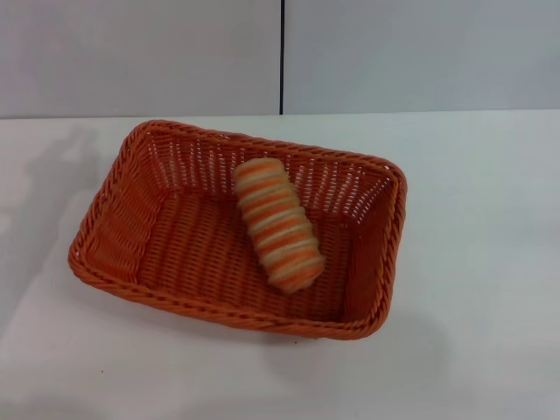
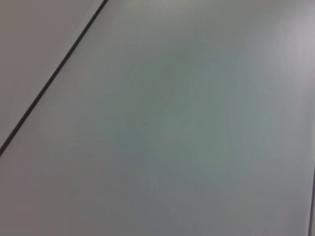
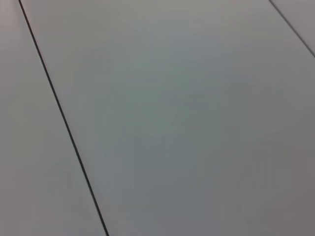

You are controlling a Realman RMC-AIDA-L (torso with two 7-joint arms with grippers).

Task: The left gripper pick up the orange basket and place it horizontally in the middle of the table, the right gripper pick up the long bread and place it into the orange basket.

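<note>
The orange basket (image 1: 114,236) sits near the middle of the white table (image 1: 490,227) in the head view, its long side running roughly left to right, slightly skewed. Inside it lies the long bread (image 1: 278,224), cream with orange-brown stripes, leaning against the far wall and slanting toward the basket's floor. Neither gripper shows in any view. Both wrist views show only a plain grey panelled surface with thin dark seams.
A light grey wall with a dark vertical seam (image 1: 282,57) stands behind the table. Bare tabletop surrounds the basket on all sides, with faint shadows at the left.
</note>
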